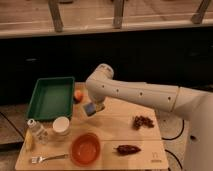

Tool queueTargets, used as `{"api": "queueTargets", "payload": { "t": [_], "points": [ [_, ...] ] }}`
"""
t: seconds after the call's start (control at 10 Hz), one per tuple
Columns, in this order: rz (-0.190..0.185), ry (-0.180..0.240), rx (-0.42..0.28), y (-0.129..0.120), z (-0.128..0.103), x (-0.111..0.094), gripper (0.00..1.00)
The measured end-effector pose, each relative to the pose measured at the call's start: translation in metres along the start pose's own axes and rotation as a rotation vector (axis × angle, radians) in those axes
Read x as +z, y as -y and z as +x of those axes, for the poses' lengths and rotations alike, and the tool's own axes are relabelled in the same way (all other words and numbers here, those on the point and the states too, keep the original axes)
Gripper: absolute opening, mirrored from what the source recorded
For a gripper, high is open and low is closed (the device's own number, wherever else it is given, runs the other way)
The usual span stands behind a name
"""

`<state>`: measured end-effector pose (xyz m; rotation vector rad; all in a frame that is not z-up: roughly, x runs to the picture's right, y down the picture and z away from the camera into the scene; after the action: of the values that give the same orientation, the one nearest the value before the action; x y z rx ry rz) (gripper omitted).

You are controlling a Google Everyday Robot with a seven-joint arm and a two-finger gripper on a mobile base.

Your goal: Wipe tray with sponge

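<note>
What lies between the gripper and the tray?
In the camera view, a small round orange thing lies between the gripper, shut on the sponge, and the tray.

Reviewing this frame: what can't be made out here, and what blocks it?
Camera view only:
Gripper, holding the sponge over the table right of the tray: jaws hidden behind arm and sponge.
Brown pieces at right: too blurred to identify.
Robot's body: cut off by right edge.
</note>
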<state>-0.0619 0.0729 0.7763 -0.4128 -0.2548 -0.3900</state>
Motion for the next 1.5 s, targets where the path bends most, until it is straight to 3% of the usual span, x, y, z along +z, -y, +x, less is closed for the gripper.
{"api": "queueTargets", "payload": {
  "t": [0.5, 1.5],
  "points": [
    [0.034, -0.004, -0.072, 0.035, -0.029, -0.011, 0.02],
    [0.073, -0.008, -0.193, 0.099, -0.054, 0.003, 0.02]
  ]
}}
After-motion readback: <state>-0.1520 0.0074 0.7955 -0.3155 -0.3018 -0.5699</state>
